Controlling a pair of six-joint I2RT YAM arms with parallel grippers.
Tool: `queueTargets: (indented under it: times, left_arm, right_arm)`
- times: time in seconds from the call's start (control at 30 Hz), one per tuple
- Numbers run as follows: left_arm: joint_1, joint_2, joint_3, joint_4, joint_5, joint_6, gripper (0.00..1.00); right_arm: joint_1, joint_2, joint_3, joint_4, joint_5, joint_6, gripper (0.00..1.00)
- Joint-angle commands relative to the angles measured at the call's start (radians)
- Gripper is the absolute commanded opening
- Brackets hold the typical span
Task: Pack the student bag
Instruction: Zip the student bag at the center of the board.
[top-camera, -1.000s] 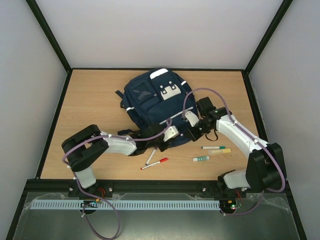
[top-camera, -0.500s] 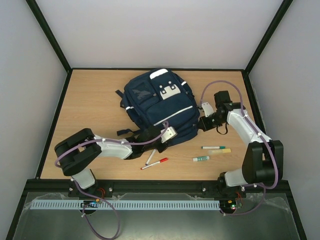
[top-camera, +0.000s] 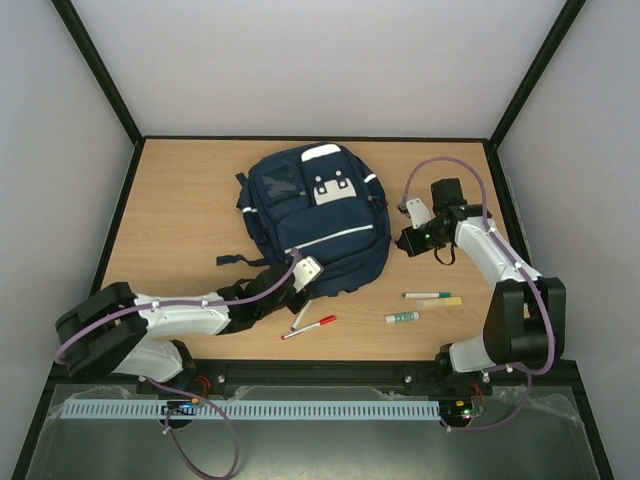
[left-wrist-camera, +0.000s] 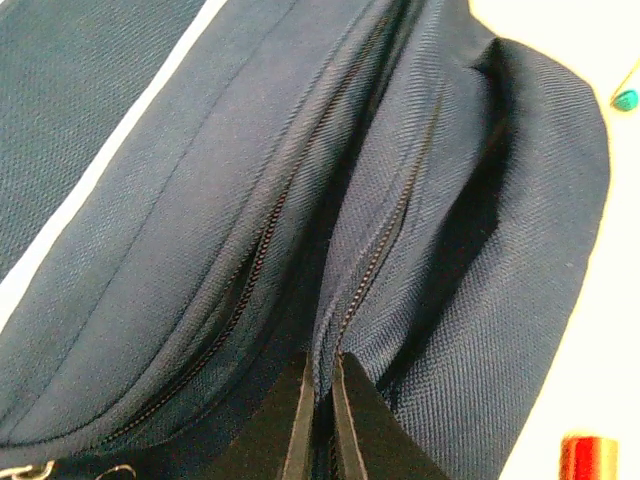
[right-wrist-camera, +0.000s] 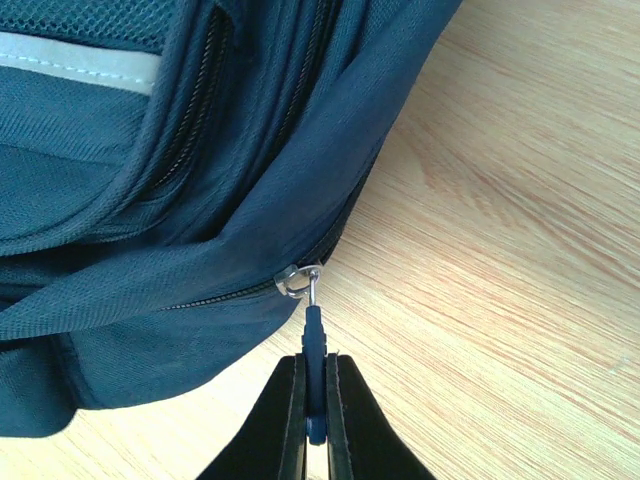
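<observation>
Between the fingers of the right pincer (right-wrist-camera: 314, 372), pressed tight together, sits a blue zipper pull (right-wrist-camera: 314, 335). It hangs from a metal slider (right-wrist-camera: 297, 280) on a side seam of the student bag (right-wrist-camera: 150, 200). The left pincer (left-wrist-camera: 318, 378) is likewise pressed together, nipping the bag's fabric edge where a zipper track (left-wrist-camera: 372, 250) runs into it; a second track lies just beside.

What the compartments hold is hidden. The navy bag lies flat mid-counter (top-camera: 180, 200), pockets up, with the left pincer at its near edge and the right pincer at its right side.

Loose on the wood near the bag are a red-capped marker (top-camera: 310, 327), a white pen (top-camera: 300, 314), a green-capped marker (top-camera: 427, 295), a small yellowish piece (top-camera: 453, 301) and a green-and-white tube (top-camera: 402, 318).
</observation>
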Motion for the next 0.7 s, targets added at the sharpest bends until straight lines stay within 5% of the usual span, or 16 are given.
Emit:
queueTargets:
  times: [0.0,0.23,0.37,0.5,0.67]
  left_arm:
    - [0.007,-0.018,-0.032,-0.135,-0.209,-0.092,0.02]
    - [0.13,0.156,0.082,-0.153,-0.365,-0.14,0.05]
    - [0.15,0.2,0.128,-0.201,-0.455,-0.197,0.33]
    - [0.101,0.06,0.047,-0.144,-0.385,-0.18,0.5]
    - [0.061,-0.202,-0.058,-0.051,-0.122,-0.114,0.63]
  right_arm:
    - [0.014,0.029,-0.01,0.04,-0.033,-0.02,0.01]
    - [0.185,0.097,0.023,0.068,-0.089,0.018,0.01]
    - [0.28,0.136,0.053,0.086,-0.102,0.044,0.01]
    - [0.337,0.155,0.076,0.109,-0.134,0.075,0.01]
    - [0.344,0.151,0.072,0.13,-0.135,0.093,0.01]
